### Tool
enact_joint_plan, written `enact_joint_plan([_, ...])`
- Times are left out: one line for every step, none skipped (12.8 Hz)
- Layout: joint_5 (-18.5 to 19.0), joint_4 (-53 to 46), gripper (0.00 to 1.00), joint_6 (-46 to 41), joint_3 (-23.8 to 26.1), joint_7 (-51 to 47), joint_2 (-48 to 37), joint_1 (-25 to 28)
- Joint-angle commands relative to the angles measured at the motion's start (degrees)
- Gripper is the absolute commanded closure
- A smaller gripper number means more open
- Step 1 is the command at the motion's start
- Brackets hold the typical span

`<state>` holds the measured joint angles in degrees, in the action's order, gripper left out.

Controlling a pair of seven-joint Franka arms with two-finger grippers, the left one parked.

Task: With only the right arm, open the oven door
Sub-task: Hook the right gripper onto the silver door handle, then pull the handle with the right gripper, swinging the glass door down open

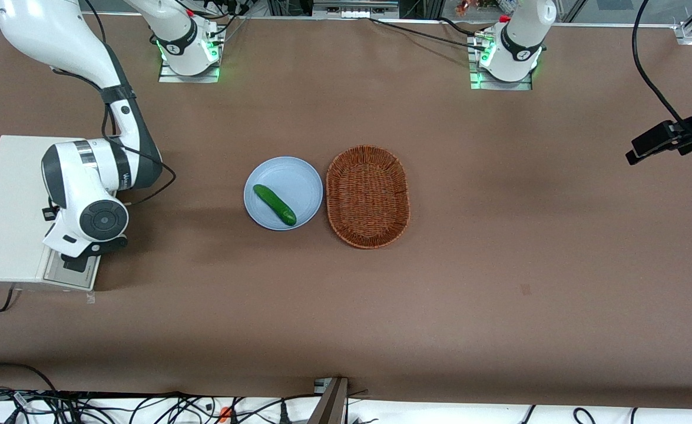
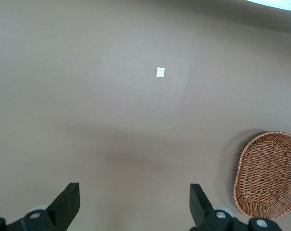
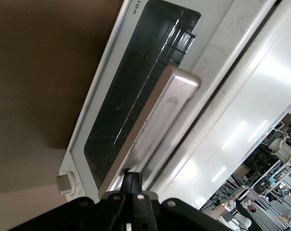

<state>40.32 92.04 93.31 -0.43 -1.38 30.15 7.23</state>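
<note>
gripper (image 3: 131,185) closed to 1 narrow tip at handle (image 3: 150,130) | oven door (image 3: 136,91) judged stiff, hinged, glass-fronted | handle best hooked mid-bar

A matte brown table covering (image 1: 499,294) carries a small boxy white toaster oven (image 1: 10,194) at nine o'clock from the round pale blue plate (image 1: 298,176). The oven's rectangular white door (image 3: 107,96) frames dark, near-black glass and has a brushed silver bar handle (image 3: 155,125). The white right arm (image 1: 86,176) has dark grey joints, and its black gripper (image 1: 78,259) sits at that handle. A glossy dark green cucumber (image 1: 274,204) lies on the plate. At three o'clock from the plate is an oval orange-brown wicker basket (image 1: 367,196) with a tight woven pattern.
</note>
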Motion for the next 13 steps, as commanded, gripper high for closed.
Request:
enact_joint_plan([-1.6, -0.7, 1.00, 0.2, 0.3, -1.6, 1.1, 0.2])
enact_joint_plan([-1.7, -0.8, 1.00, 0.5, 0.4, -1.7, 1.2, 0.2])
enact_joint_plan([-2.2, -0.8, 1.00, 0.5, 0.5, -1.8, 1.6, 0.4])
enact_joint_plan([-4.0, -1.4, 1.00, 0.6, 0.5, -1.8, 1.9, 0.5])
enact_joint_plan([-4.8, -1.8, 1.00, 0.7, 0.5, -1.7, 2.4, 0.6])
enact_joint_plan([-5.0, -1.9, 1.00, 1.5, 0.5, -1.8, 2.7, 0.7])
enact_joint_plan([-5.1, -1.9, 1.00, 2.0, 0.5, -1.9, 3.0, 0.6])
enact_joint_plan([-6.1, -1.9, 1.00, 2.9, 0.5, -2.1, 3.3, 0.6])
enact_joint_plan([-6.8, -1.9, 1.00, 3.6, 0.5, -2.2, 3.8, 0.6])
enact_joint_plan([-7.0, -1.9, 1.00, 4.2, 0.5, -2.2, 4.3, 0.6])
enact_joint_plan([-7.0, -1.9, 1.00, 5.2, 0.5, -3.0, 4.9, 0.6])
enact_joint_plan([-7.1, -2.0, 1.00, 6.1, 0.5, -4.0, 5.4, 0.6])
enact_joint_plan([-7.1, -2.0, 1.00, 6.7, 0.5, -4.1, 5.9, 0.6])
